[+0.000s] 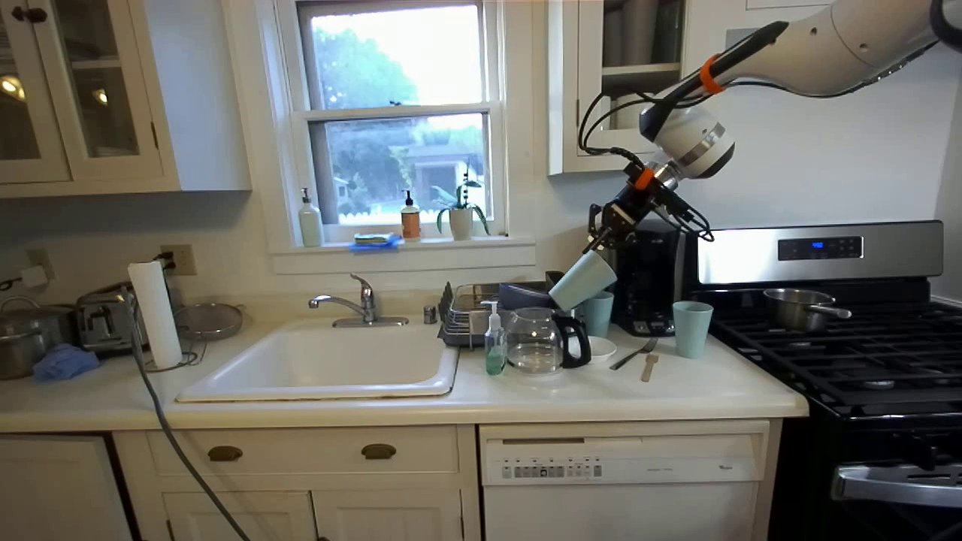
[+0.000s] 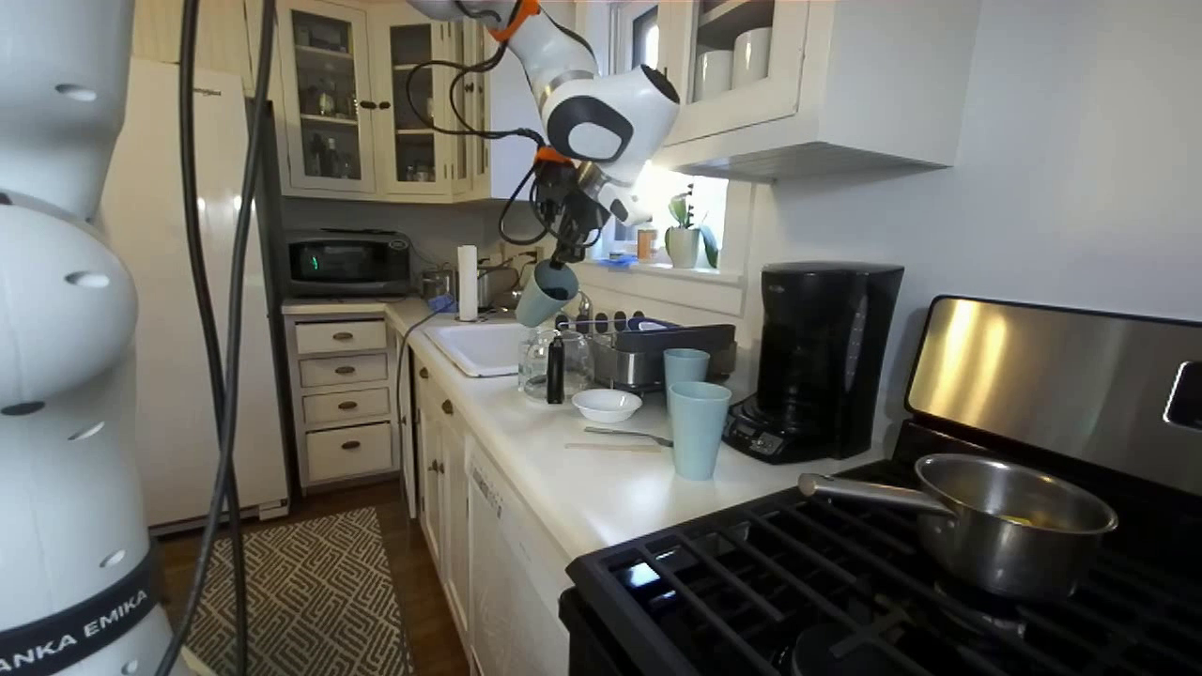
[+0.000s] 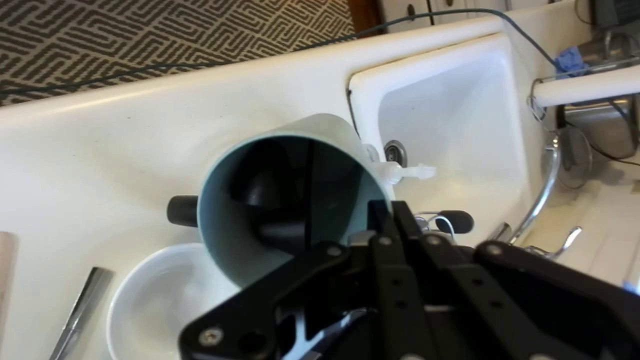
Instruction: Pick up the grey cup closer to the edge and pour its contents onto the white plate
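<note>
My gripper (image 1: 589, 249) is shut on the rim of a grey cup (image 1: 583, 281), one finger inside and one outside, as the wrist view (image 3: 391, 207) shows. The cup is held tilted in the air above the glass coffee pot, its base toward the sink and its mouth up toward the stove side. Dark things (image 3: 265, 180) lie inside the cup (image 3: 217, 220); I cannot tell what they are. The white plate (image 2: 607, 406), a shallow round dish, stands on the counter beside the pot, below the cup; it also shows in the wrist view (image 3: 160, 310).
Two similar cups (image 1: 692, 329) (image 1: 598, 314) stand upright near the black coffee maker (image 2: 826, 357). The coffee pot (image 1: 533, 346) and a soap bottle (image 1: 494, 344) stand by the sink (image 1: 323, 361). A fork (image 1: 633, 355), a dish rack (image 1: 470, 308) and a saucepan (image 2: 1014, 526) are nearby.
</note>
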Tool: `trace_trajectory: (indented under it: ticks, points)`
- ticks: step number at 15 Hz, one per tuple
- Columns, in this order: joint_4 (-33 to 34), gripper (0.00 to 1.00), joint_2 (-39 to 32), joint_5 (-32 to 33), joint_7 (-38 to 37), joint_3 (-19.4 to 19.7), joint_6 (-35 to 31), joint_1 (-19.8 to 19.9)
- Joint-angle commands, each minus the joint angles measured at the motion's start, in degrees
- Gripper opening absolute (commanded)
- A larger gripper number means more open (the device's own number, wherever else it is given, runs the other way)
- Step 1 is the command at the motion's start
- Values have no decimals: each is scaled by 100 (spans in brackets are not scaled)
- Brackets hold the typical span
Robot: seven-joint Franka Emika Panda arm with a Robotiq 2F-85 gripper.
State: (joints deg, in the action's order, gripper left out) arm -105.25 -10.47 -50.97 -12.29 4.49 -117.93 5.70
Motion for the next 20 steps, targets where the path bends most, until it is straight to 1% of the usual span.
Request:
trace_trajectory:
  ticks: [1,3,6,8,9,13,14,17,20]
  points:
    - [326,1,-287,-930,169,-15,-34,152]
    - [268,1,-362,-1490,271,-25,-431,159]
    - [214,1,-476,-2209,529,-59,-584,164]
    - [220,1,-572,-2306,895,-39,-497,165]
    - [158,4,-479,-2006,592,27,-503,106]
    - [158,4,-562,-2083,782,23,-503,108]
    - [159,1,-562,-2084,785,23,-503,108]
    - [277,1,-866,-2536,928,-34,-787,120]
    - [322,1,-1086,-3270,1205,-75,-931,197]
